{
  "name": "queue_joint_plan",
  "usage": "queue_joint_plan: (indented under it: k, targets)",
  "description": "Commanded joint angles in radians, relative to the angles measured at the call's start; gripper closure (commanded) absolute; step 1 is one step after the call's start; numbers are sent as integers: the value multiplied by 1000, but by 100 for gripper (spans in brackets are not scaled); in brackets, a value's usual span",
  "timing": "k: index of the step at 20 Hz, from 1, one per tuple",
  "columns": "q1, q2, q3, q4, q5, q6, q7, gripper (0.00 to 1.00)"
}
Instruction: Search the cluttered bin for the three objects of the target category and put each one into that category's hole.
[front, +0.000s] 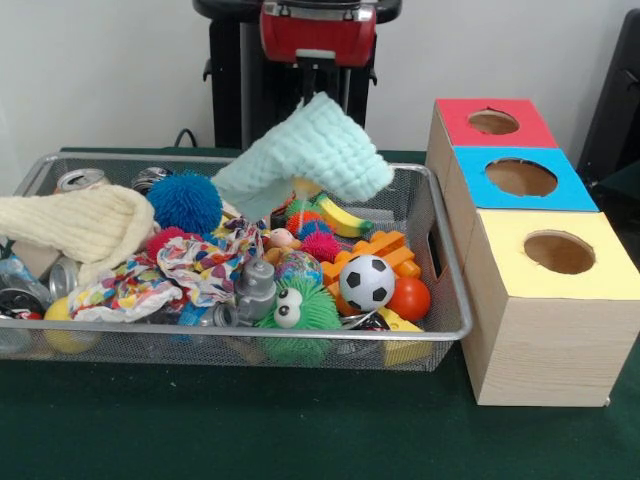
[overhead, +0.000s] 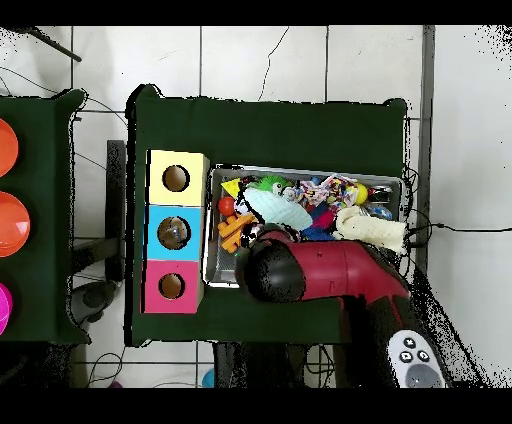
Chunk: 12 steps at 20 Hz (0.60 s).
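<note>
The mint cloth hangs lifted above the wire bin, draped below the arm. The gripper's jaws are closed on the cloth. The three-holed box stands beside the bin.

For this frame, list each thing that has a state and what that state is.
Mint cloth: lifted above the bin, hanging folded under the arm.
Wire bin: crammed with toys, cans and cloths.
Yellow box hole: open, nothing showing inside.
Blue box hole: open.
Red box hole: open.
Cream cloth: draped over the bin's clutter.
Pincer: closed on the mint cloth.
</note>
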Motion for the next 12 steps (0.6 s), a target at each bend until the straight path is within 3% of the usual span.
queue_joint_plan:
  k: [1,12]
  targets:
    - [71,-12,-48,23,73,136,172,100]
    - [184,12,-138,3,133,106,188,100]
